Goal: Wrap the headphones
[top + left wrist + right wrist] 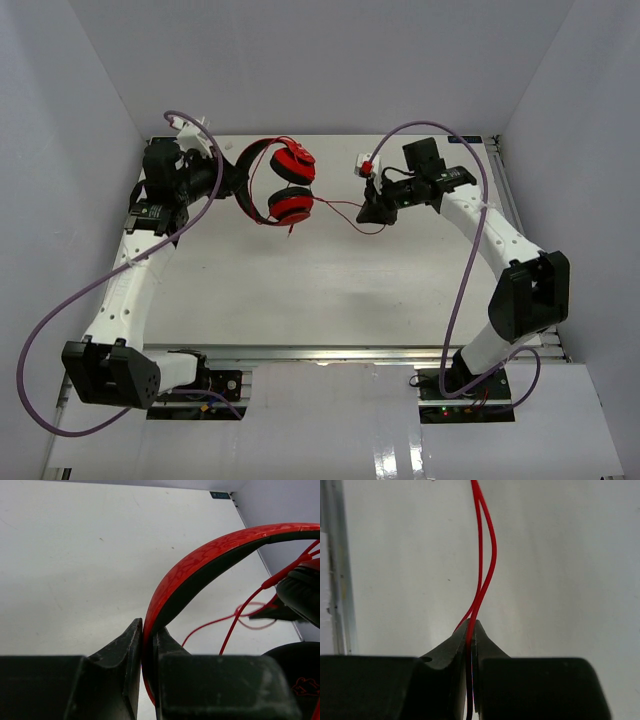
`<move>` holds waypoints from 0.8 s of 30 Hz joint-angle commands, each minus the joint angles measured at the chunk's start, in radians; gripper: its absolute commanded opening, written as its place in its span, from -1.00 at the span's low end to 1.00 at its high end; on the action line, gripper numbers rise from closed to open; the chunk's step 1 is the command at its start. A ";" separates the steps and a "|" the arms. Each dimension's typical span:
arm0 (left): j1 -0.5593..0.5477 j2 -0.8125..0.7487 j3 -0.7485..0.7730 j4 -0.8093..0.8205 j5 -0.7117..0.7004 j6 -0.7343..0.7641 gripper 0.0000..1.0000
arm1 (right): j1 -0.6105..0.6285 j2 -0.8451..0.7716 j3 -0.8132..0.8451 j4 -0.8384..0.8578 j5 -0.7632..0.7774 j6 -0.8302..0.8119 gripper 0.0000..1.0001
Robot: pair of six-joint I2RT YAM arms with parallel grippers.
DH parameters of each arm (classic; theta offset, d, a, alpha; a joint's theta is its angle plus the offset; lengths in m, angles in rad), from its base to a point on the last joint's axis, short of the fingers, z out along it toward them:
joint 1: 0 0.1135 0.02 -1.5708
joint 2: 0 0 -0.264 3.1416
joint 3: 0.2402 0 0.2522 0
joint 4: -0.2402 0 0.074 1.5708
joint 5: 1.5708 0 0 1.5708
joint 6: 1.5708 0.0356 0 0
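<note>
Headphones (285,185) hang in the air at the far side of the table (330,300), between both arms. Left wrist: left gripper (145,630) is clamped on the headband (200,565) edge, a thin hold that might twist; the ear-cup mark (305,685) is unreadable. Right wrist: right gripper (472,626) pinches the doubled cable (487,545) — a hard pull could slip or strain it.
</note>
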 commanded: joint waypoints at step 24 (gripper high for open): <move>-0.030 0.249 0.297 0.125 -0.329 -0.191 -1.00 | 0.213 -0.055 -0.374 0.451 0.007 -0.007 -0.74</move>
